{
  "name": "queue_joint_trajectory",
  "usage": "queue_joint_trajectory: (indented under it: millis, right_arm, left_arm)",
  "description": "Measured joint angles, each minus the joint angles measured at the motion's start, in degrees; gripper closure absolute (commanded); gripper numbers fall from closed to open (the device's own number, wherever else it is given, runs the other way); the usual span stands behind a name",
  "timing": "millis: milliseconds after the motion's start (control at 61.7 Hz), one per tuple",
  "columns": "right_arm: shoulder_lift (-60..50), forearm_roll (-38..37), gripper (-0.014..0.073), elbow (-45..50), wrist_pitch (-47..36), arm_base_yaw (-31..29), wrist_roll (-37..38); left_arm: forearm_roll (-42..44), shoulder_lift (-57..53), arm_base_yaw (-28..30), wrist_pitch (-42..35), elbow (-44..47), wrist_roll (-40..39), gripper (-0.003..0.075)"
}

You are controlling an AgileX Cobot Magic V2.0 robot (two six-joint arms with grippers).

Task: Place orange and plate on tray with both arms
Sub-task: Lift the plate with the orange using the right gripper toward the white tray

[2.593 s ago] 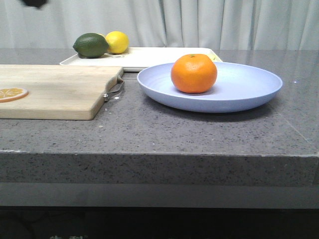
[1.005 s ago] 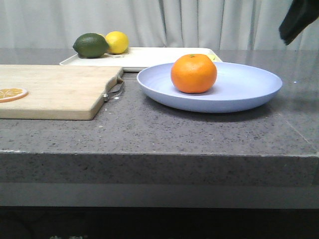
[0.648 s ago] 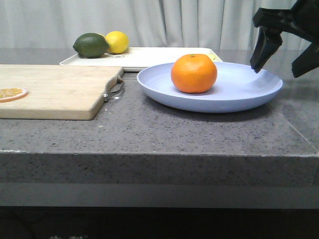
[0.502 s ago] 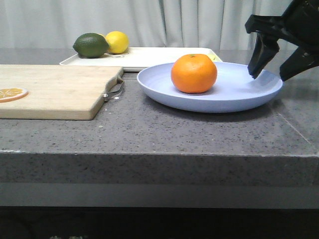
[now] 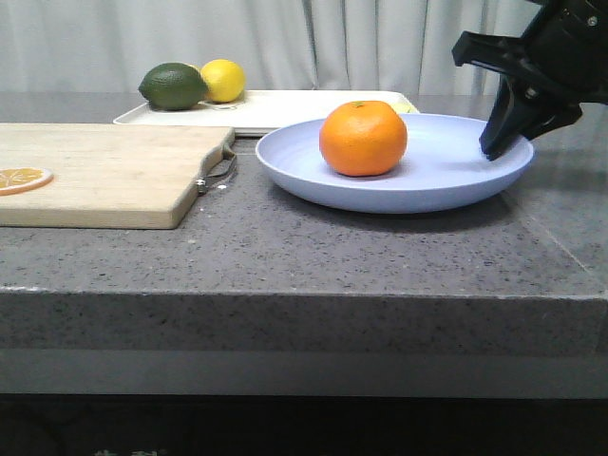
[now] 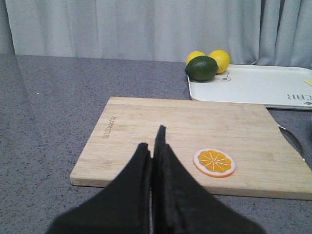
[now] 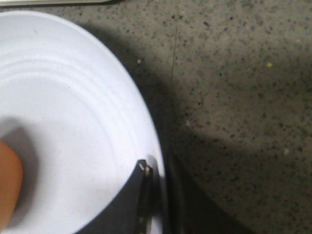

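The orange [image 5: 363, 139] sits left of centre on the lavender-blue plate [image 5: 446, 180], which rests on the grey counter in front of the cream-white tray [image 5: 285, 109]. My right gripper [image 5: 499, 147] is shut on the plate's right rim. In the right wrist view one finger lies inside the plate [image 7: 73, 122] and the other outside the rim, with the gripper [image 7: 157, 170] pinching the edge; the orange's side [image 7: 7, 190] shows at the frame edge. My left gripper [image 6: 153, 141] is shut and empty over the cutting board and does not show in the front view. The tray [image 6: 253, 87] lies beyond it.
A wooden cutting board [image 5: 104, 171] with a metal handle lies left of the plate, with a dried orange slice [image 6: 214, 162] on it. A dark green avocado [image 5: 173, 85] and a yellow lemon [image 5: 223, 80] sit at the tray's far left end. The counter's front edge is near.
My right gripper came in from the upper right, dropped to the plate's right rim and closed on it. The plate and orange shifted slightly left.
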Motion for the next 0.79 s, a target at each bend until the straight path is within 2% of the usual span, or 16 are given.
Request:
queue_joint_trajectory:
  millis: [194, 373, 632, 794]
  right_arm:
    - [0.0, 1.6, 0.0653, -5.6, 5.0, 0.0, -0.1]
    - [2.9, 3.9, 0.0653, -14.7, 10.8, 0.0, -0.6]
    - [14.7, 10.9, 0.0653, -34.3, 16.3, 0.1, 1.6]
    - [24.1, 11.5, 0.0653, -48.2, 17.6, 0.2, 5.7]
  left_arm:
    - [0.0, 0.0, 0.0, 0.0, 0.0, 0.0, 0.0738]
    - [0.0, 0.0, 0.0, 0.0, 0.0, 0.0, 0.0738]
    - [0.0, 0.0, 0.0, 0.0, 0.0, 0.0, 0.0738]
    - [0.0, 0.0, 0.0, 0.0, 0.0, 0.0, 0.0738]
